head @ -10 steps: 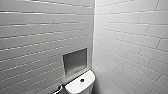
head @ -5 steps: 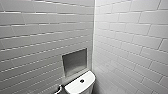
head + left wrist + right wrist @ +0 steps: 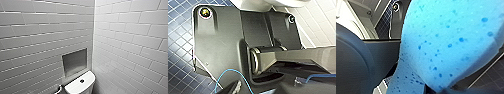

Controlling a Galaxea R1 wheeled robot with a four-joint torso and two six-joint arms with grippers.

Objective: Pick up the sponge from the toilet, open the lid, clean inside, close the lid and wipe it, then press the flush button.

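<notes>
The toilet's white tank top [image 3: 80, 85] sits at the lower edge of the head view, against the tiled corner. The round dark flush button [image 3: 82, 81] is in its middle. The bright blue sponge [image 3: 448, 42], speckled with darker wet spots, looms very close in the right wrist view. My right gripper [image 3: 436, 88] is shut on it at its narrow end. In the left wrist view a strip of white ceramic of the toilet [image 3: 253, 3] shows beyond the robot's dark plate, and nothing is held there.
Grey-white tiled walls meet in a corner just behind the tank. A recessed metal niche [image 3: 75, 61] is set in the left wall above it. A chrome fitting [image 3: 58, 89] sticks out left of the tank. The floor [image 3: 178, 62] is dark blue small tiles.
</notes>
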